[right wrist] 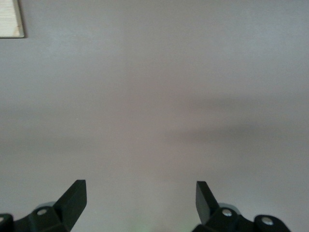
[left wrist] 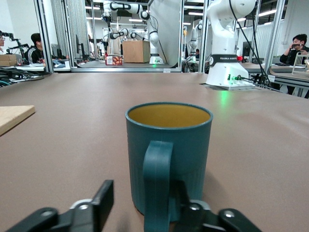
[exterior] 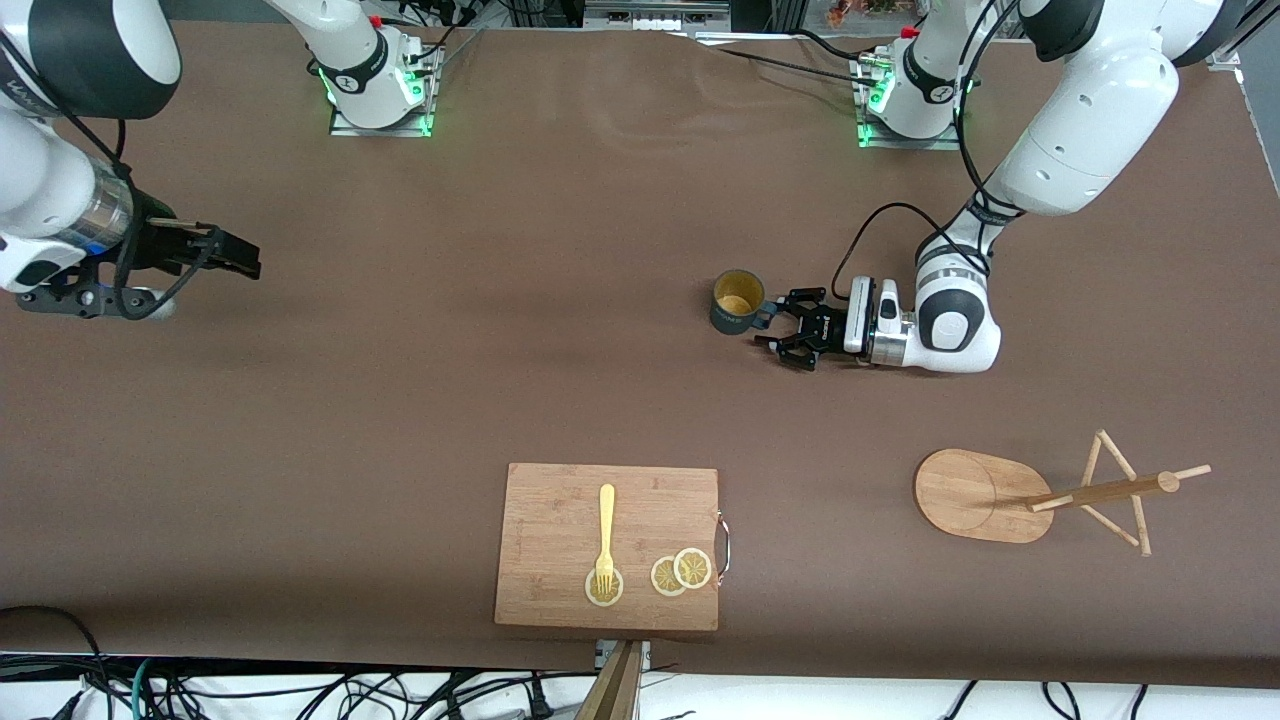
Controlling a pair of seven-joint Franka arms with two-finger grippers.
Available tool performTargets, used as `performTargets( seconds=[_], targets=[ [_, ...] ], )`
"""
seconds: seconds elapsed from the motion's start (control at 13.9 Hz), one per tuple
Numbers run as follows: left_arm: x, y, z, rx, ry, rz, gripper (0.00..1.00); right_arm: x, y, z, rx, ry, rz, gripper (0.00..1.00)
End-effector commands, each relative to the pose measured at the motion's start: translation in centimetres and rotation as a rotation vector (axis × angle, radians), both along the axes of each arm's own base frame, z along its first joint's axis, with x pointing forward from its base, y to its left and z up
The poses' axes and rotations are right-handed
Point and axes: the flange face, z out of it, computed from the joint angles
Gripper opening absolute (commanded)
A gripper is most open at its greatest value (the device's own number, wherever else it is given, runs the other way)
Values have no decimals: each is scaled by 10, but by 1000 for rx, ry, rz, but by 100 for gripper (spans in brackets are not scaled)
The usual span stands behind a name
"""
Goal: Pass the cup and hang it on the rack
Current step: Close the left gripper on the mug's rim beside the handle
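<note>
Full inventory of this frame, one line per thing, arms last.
Dark teal ribbed mug with tan inside: 1, upright on the table mid-way, toward the left arm's end.
Light wooden mug tree with oval base: 1, nearer the front camera than the mug, toward the left arm's end.
Rectangular bamboo cutting board: 1, near the front edge of the table.
Yellow plastic fork: 1, on the board, tines on a lemon slice.
Lemon slices: 3, yellow, on the board.
Brown table cover: 1.
Left gripper: around the mug's handle, partly closed.
Right gripper: open, waiting over bare table at the right arm's end.
</note>
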Motion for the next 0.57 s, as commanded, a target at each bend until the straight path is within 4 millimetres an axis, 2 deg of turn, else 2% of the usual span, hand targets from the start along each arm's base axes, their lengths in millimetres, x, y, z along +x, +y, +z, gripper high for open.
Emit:
performTargets(
  seconds=[0.0, 0.14, 0.29, 0.36, 0.5],
  targets=[
    [-7, 2, -14, -100, -55, 7, 0, -4, -4, 12, -15, -7, 9, 100],
    [-13, 0, -23, -131, -27, 5, 0, -2, -5, 10, -17, -4, -3, 100],
    [-12, 2, -23, -135, -25, 8, 0, -1, -10, 11, -9, -10, -17, 100],
    [-12, 6, -22, -143, -14, 16, 0, 1, -21, 10, 4, -12, -38, 100],
    [-9, 13, -17, -202, 19, 55, 0, 3, -23, 5, 30, -4, -37, 100]
  ],
)
